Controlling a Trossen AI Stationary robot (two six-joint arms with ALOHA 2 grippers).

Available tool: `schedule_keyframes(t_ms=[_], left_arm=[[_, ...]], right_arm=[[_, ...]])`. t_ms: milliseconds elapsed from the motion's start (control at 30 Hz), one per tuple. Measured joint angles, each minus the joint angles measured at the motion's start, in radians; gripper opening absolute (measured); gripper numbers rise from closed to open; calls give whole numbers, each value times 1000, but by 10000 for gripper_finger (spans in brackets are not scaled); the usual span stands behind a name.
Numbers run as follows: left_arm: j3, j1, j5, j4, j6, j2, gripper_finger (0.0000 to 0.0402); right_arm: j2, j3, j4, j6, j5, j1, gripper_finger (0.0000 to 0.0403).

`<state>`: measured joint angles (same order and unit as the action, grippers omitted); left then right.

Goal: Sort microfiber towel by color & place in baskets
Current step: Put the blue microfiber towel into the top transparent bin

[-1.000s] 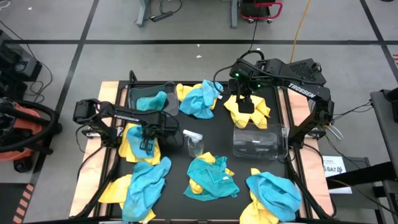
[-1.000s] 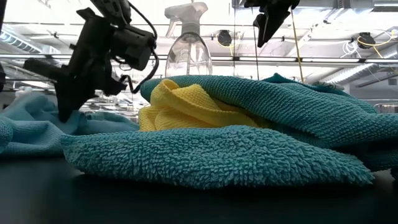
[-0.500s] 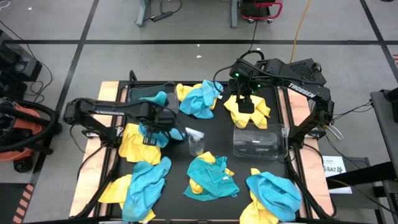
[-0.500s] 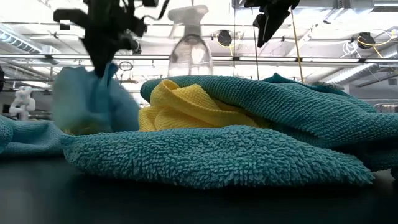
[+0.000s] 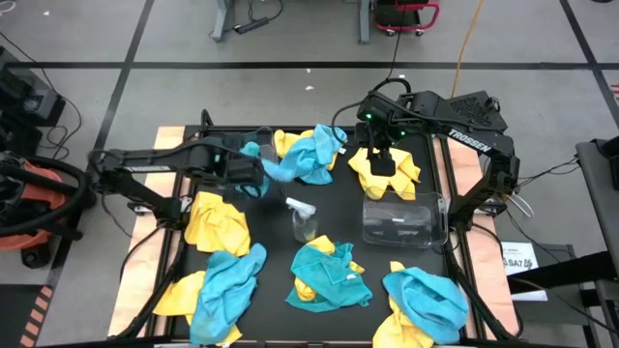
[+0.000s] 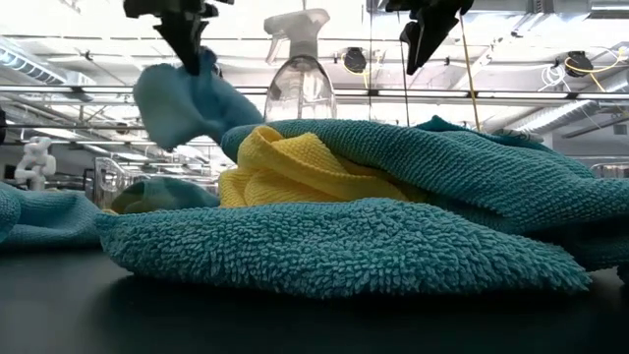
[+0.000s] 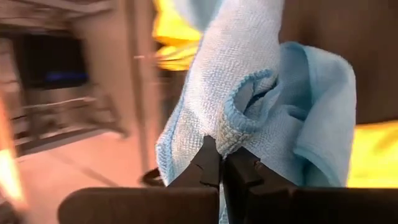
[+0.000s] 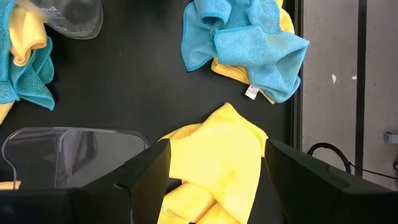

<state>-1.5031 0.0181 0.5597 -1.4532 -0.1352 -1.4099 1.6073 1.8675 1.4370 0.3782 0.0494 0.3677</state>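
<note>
My left gripper (image 5: pixel 253 174) is shut on a light blue microfiber towel (image 7: pixel 249 106), raised over the table's left half near the far-left clear basket (image 5: pixel 208 145). In the low view the towel (image 6: pixel 182 103) hangs under the gripper (image 6: pixel 187 44). My right gripper (image 5: pixel 380 159) stands open above a yellow towel (image 8: pixel 217 162) lying flat on the mat, one finger on either side and apart from it. The second clear basket (image 5: pixel 404 220) stands just nearer than that towel. My left gripper pinches a bunched fold of the blue towel's edge (image 7: pixel 231 142) between its two fingertips. The fingers slant steeply downward. The towel hangs slack below them, lifted clear of the table and of the other towels.
A clear spray bottle (image 5: pixel 303 220) stands mid-table. Mixed blue and yellow towel heaps lie at the far middle (image 5: pixel 309 155), near left (image 5: pixel 222 285), near middle (image 5: pixel 329 275) and near right (image 5: pixel 421 304). A yellow towel (image 5: pixel 215 222) lies flat at the left.
My left gripper, shut all the while, has risen and gone toward the table's far edge, tipping as it went. The blue towel has come up off the yellow towel at the left and now hangs clear.
</note>
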Motion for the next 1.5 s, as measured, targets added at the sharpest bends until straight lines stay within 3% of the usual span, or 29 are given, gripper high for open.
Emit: schedule_keyframes(t_ms=[233,467,567,767,1333,1500], left_arm=[[-6,62,227,3,23,5,0],[-6,176,241,13,26,5,0],[-6,222,207,19,25,5,0],[13,311,43,25,-5,5,0],[208,481,-71,221,-148,-6,0],[222,513,-168,275,-170,-48,0]], right_arm=[[0,0,-2,-5,0,0,254],[0,0,-4,-18,-1,-1,254],[0,0,-4,-19,-3,-1,254],[0,0,-4,-19,-3,-1,254],[0,0,-14,-18,-3,-1,254],[0,0,-18,-24,-3,-1,254]])
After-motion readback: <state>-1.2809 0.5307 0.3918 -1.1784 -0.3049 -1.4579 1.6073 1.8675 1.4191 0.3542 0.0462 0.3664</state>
